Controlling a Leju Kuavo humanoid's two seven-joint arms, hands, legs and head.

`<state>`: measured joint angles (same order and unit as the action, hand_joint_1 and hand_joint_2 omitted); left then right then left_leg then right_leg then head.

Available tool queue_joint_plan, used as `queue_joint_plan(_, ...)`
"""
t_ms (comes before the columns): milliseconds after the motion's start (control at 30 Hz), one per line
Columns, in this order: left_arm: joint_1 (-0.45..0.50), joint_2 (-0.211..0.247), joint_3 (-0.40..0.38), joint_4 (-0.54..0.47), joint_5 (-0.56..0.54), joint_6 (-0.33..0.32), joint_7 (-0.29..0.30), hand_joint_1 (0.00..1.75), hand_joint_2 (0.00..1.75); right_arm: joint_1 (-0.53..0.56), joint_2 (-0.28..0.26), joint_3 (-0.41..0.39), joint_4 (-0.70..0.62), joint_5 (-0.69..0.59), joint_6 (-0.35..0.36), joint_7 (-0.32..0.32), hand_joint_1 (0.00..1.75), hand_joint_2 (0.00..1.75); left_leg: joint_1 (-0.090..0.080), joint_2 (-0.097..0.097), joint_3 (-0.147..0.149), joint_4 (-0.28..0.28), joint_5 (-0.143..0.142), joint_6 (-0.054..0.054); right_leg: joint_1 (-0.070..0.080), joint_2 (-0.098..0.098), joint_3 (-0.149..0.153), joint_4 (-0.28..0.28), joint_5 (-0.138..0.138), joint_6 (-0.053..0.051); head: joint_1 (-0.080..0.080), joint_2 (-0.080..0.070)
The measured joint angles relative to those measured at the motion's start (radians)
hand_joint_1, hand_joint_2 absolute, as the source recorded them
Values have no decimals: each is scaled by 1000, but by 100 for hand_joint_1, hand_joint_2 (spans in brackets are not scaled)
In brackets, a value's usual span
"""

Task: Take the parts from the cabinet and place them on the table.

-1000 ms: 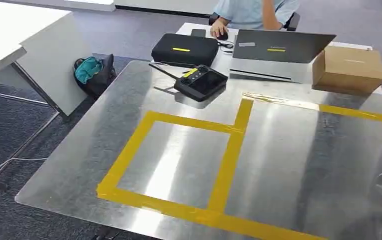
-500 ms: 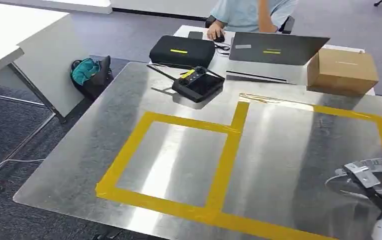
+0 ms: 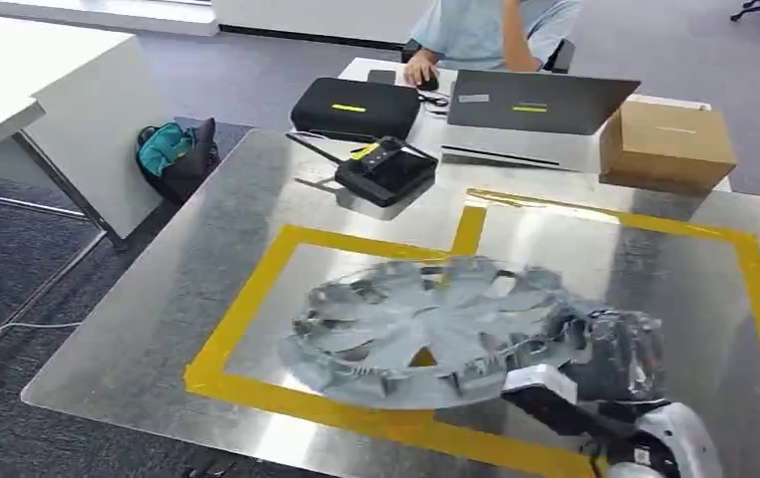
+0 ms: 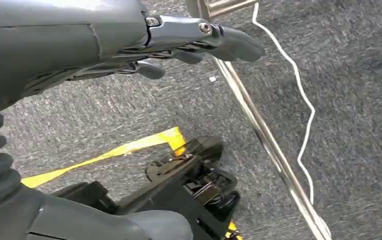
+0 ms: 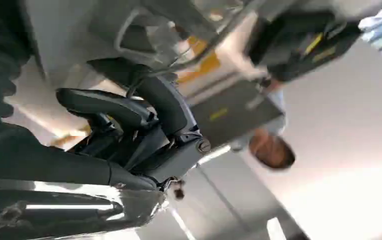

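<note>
One metal part (image 3: 435,329) we hold in our right hand (image 3: 605,368), lower centre, over the table (image 3: 206,269); next, lower and let go. Left hand (image 4: 178,45) slack, holding nothing.

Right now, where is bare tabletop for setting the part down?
The right hand holds the round metal part over the left yellow-taped box, above most of its bare metal. The right taped box is free. The far edge is crowded: controller, black case, laptop, cardboard box.
</note>
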<state>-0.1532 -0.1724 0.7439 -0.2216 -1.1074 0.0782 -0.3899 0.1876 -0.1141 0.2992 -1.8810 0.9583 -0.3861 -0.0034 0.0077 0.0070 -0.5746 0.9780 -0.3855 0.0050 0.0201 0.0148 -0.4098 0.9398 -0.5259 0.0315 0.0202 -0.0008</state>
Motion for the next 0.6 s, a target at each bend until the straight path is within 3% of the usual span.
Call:
queue_joint_plan(100, 3, 2, -4, 0, 0, -5, 0, 0, 175, 6, -18, 31, 10, 4, -13, 5, 175, 175, -1, -9, -7, -1, 2, -1, -2, -10, -4, 1, -1, 1, -1, 0)
queue_joint_plan(433, 4, 4, -9, 0, 2, -4, 0, 0, 175, 32, -58, 52, 34, 29, -47, 47, 175, 175, -3, -10, -9, -1, -5, -3, -4, -10, -7, 0, -9, 0, -1, 0)
queue_joint_plan(600, 5, 6, -10, 0, 18, 5, 0, 0, 175, 68, -63, 38, 37, 117, -78, 147, 175, 175, -3, -10, -9, -1, -5, -2, -4, -10, -7, 0, -10, 0, 0, 0)
